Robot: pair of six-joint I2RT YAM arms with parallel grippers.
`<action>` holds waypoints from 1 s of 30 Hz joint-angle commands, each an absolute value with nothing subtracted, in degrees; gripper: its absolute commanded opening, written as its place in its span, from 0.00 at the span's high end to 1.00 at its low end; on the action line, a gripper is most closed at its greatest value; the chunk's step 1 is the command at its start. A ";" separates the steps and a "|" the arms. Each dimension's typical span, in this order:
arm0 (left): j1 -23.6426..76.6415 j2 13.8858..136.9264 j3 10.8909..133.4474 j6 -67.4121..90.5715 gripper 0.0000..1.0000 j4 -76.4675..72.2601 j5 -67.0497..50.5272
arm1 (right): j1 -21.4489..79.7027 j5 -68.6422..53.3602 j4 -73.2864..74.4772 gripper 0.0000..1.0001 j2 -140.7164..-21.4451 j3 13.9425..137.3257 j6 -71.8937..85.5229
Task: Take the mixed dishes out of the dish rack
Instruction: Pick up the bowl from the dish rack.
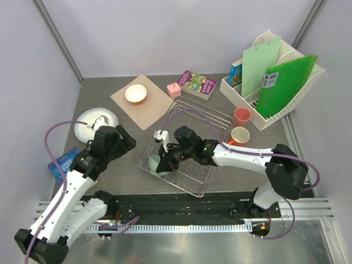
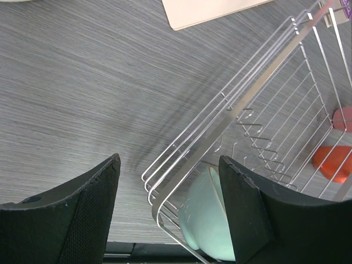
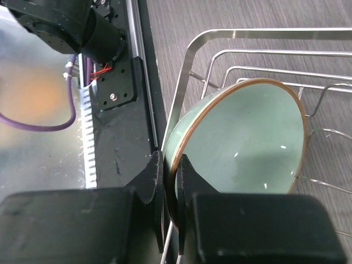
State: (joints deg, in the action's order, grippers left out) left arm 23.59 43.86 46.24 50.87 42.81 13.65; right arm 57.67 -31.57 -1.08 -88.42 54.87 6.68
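Observation:
The silver wire dish rack [image 1: 198, 118] sits mid-table, also in the left wrist view [image 2: 231, 118] and right wrist view [image 3: 192, 60]. A mint-green bowl [image 3: 247, 143] stands on edge in the rack's near left corner [image 1: 157, 163], also seen in the left wrist view [image 2: 206, 217]. My right gripper [image 3: 172, 181] is shut on the bowl's rim, one finger inside and one outside; it shows in the top view [image 1: 168, 157]. My left gripper [image 2: 168, 165] is open and empty, left of the rack [image 1: 118, 137]. An orange cup [image 1: 242, 115] and a pink cup [image 1: 240, 135] stand right of the rack.
A white plate [image 1: 88, 121] lies at left and a cream bowl [image 1: 136, 93] sits on a tan mat [image 1: 151, 107]. A white file organizer [image 1: 275, 77] with green folders stands back right. A book [image 1: 198, 84], a pink block [image 1: 174, 89] and a blue packet [image 1: 63, 162] lie around.

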 commanded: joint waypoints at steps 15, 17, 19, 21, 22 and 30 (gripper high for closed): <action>23.47 43.15 44.39 52.29 0.29 39.11 11.95 | 45.18 -58.44 -54.56 0.99 -86.56 44.65 45.75; 23.47 43.24 44.21 52.38 0.28 38.94 11.95 | 43.07 -59.85 -64.46 0.99 -88.23 43.42 57.31; 23.47 43.15 44.12 52.30 0.29 38.85 12.04 | 41.84 -60.29 -77.13 0.99 -91.13 43.59 63.69; 23.47 43.15 44.21 52.21 0.29 39.02 12.13 | 41.40 -60.56 -79.80 0.99 -91.67 44.12 65.83; 23.47 42.98 44.21 52.12 0.29 39.11 12.22 | 41.40 -60.47 -77.72 0.99 -90.80 44.82 64.26; 23.47 42.36 45.09 51.42 0.29 39.73 13.45 | 48.86 -38.88 -0.47 0.99 -75.59 59.93 6.53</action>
